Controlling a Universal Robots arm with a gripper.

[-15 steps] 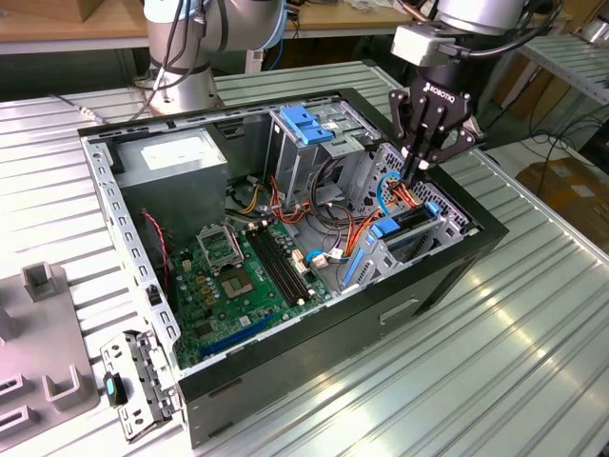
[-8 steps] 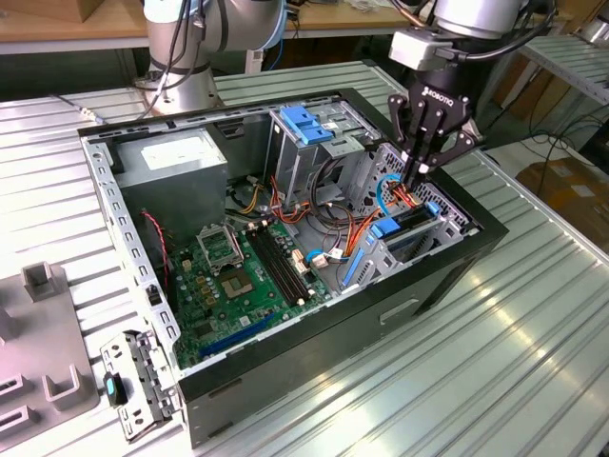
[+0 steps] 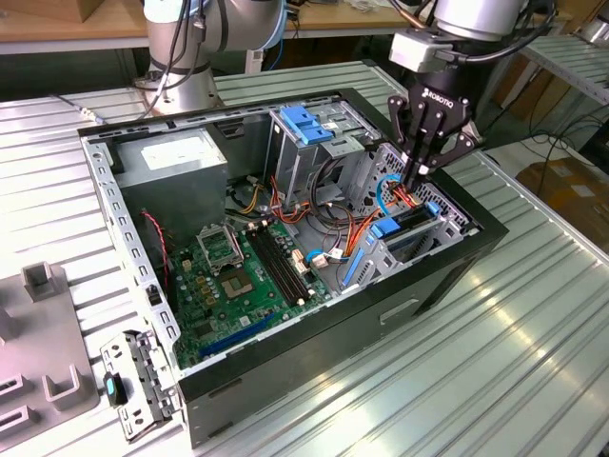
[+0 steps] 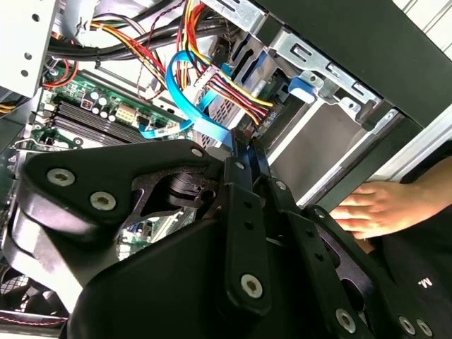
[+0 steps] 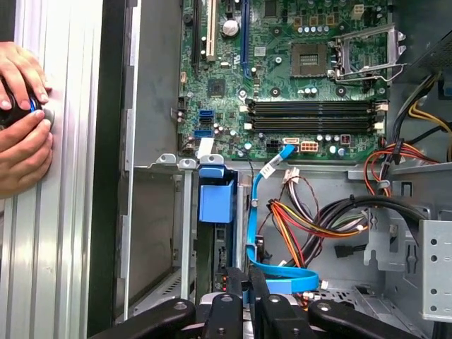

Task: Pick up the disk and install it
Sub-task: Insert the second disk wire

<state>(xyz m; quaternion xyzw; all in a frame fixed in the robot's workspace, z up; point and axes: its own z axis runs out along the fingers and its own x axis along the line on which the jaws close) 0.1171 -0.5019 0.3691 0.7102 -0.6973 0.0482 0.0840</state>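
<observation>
While one claw (image 3: 420, 174) hovers inside, two hands (image 5: 21, 116) rest outside.

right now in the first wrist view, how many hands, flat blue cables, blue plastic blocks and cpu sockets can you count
hands: 2
flat blue cable: 1
blue plastic block: 1
cpu socket: 1
total: 5

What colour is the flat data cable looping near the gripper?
Light blue; the cable shows best in the first wrist view, running toward the gripper.
</observation>
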